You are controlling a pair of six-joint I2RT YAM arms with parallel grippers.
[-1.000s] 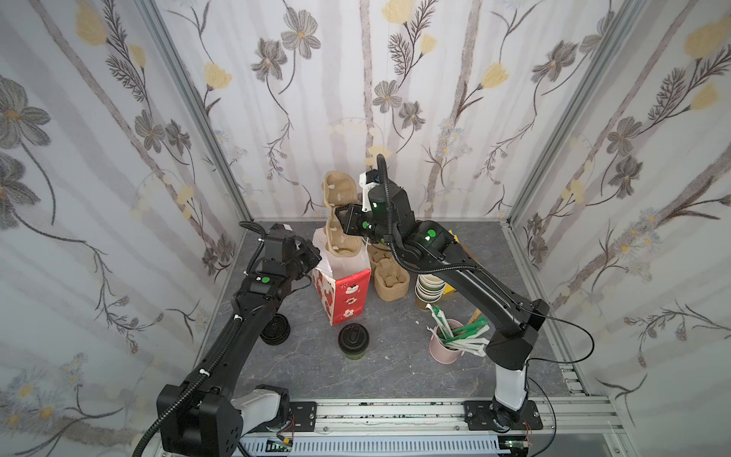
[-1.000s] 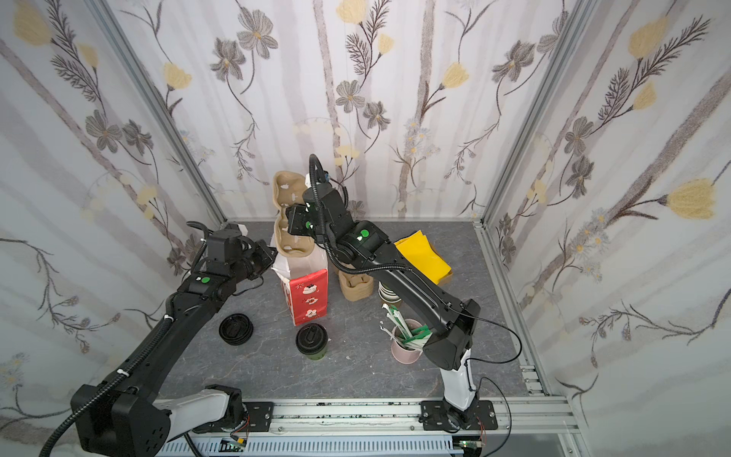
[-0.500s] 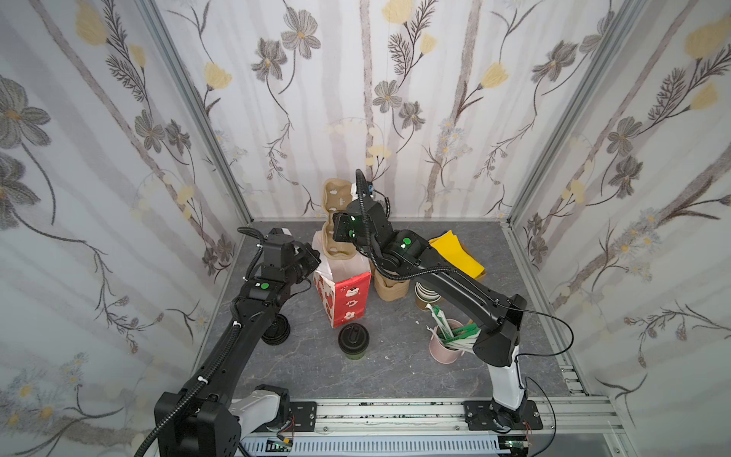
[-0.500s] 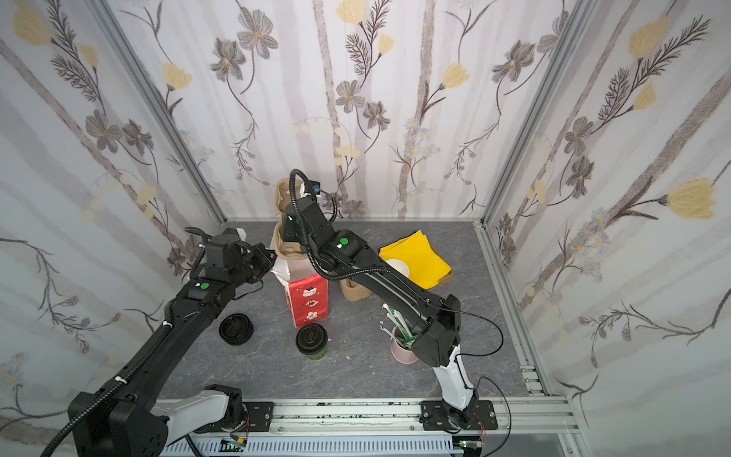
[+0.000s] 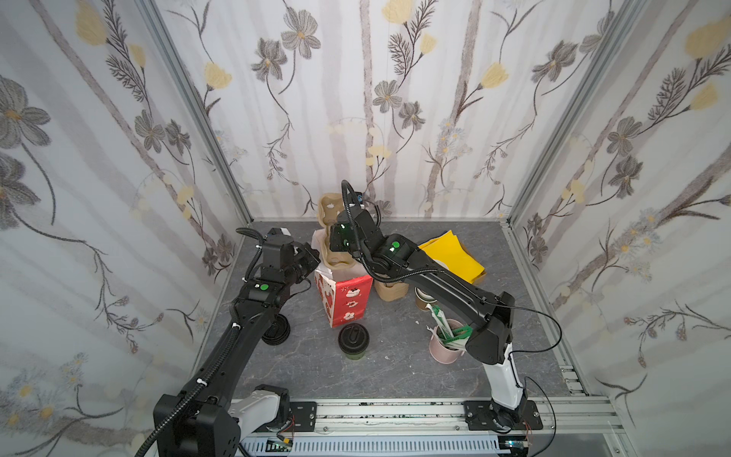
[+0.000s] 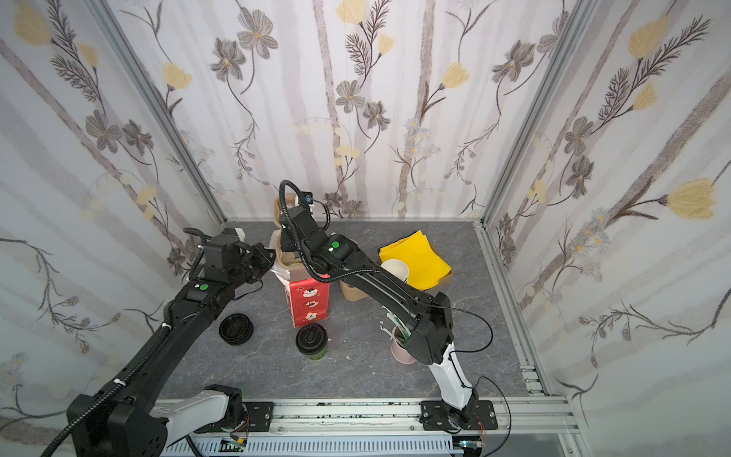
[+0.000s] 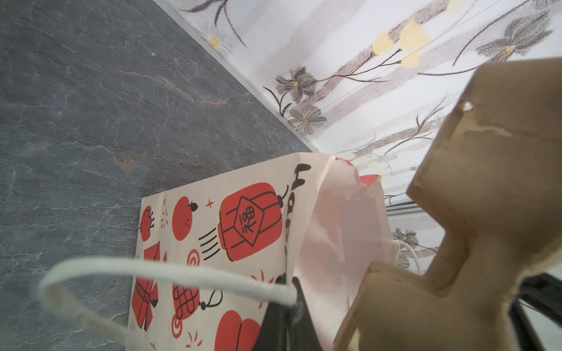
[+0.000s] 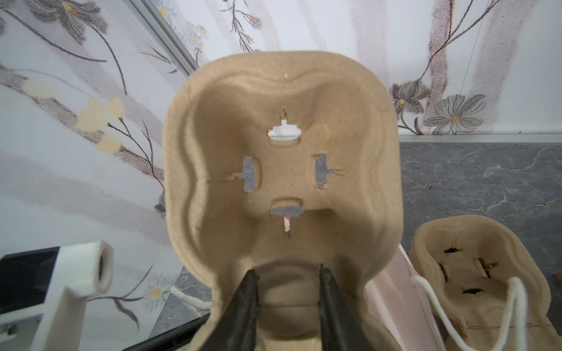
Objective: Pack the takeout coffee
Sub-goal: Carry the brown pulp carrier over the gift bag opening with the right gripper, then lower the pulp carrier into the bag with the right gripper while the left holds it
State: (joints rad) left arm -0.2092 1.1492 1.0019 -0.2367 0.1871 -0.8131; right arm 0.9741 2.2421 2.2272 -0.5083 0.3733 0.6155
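Right now the coffee cup (image 5: 353,341) stands on the desk (image 5: 395,368), just in front of the red paper bag (image 5: 350,300), not in it yet. The left claw (image 7: 289,301) is pressed together on the bag's top edge, by the string handle (image 7: 137,265). The right claw (image 8: 287,282) pinches the brown cup tray (image 8: 282,121) by its middle, with the tray's low end at the bag's mouth. The tray is tall and looks wide for the bag. If it goes down crooked, it could catch the edge and rip the paper, or push the bag over. The bag could then knock the coffee down. If the left claw slips, the mouth may fold shut.
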